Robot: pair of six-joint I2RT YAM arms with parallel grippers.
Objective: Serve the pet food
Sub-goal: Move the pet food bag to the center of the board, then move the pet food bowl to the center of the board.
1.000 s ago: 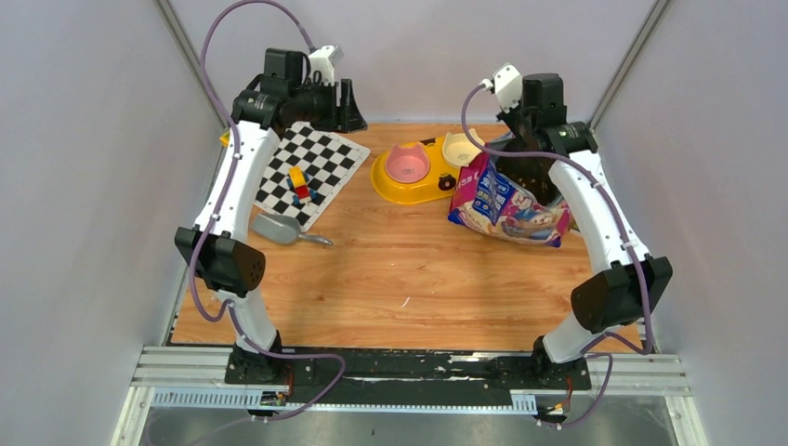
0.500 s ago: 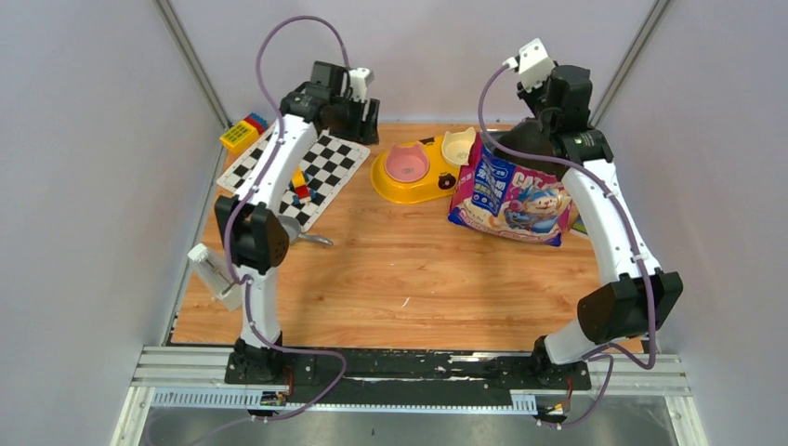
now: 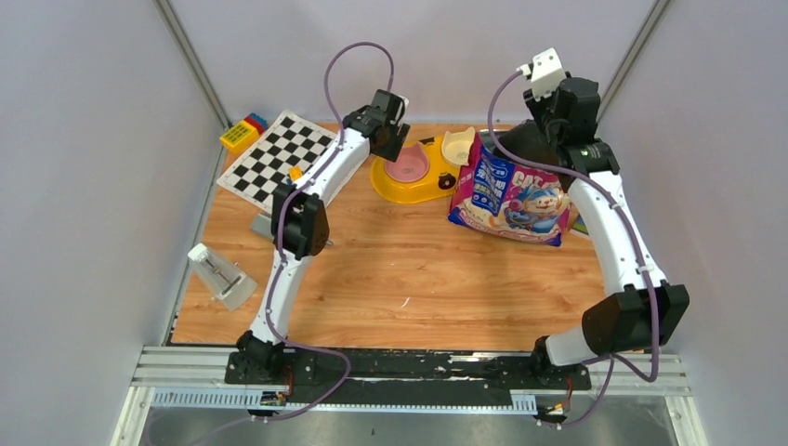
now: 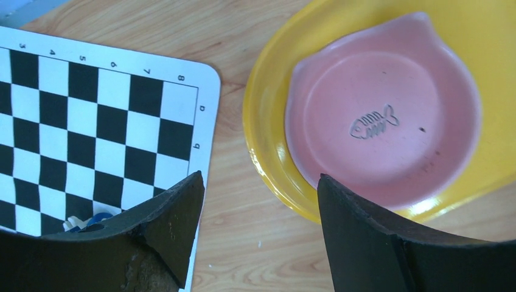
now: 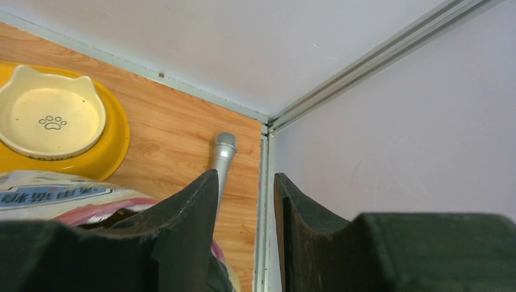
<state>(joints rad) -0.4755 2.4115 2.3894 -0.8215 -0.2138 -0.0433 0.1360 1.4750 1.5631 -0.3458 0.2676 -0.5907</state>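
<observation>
**Serving of the pet food, early stage (nothing in the dishes yet).**

- **Top view:** pet food bag [image 3: 509,195] lying on the right half of the table [image 3: 418,279], just right of the yellow feeder [image 3: 401,195]. Kibble itself not clearly visible in any view (a dark patch at the bag's mouth in the right wrist view, too obscured to name).
- **Bowls:** pink bowl [image 4: 383,115] bare apart from a speck or two; cream bowl [image 5: 52,121] likewise bare.
- **Left gripper** [image 4: 260,182]**:** hovering over the feeder's rim beside the pink bowl, fingers spread wide, grasping nothing.
- **Right gripper** [image 5: 244,177]**:** above the bag's top end near the far right corner, fingers parted by a narrow gap, nothing between them.
- **Grey scoop** [image 3: 262,226]**:** on the table, mostly hidden by the left arm [image 3: 299,223], touched by neither gripper.
- **Judged done:** bag and feeder side by side, bag's mouth seemingly open.
- **Judged left (nearly everything):** taking up scoop or bag, then getting kibble into a bowl.
</observation>
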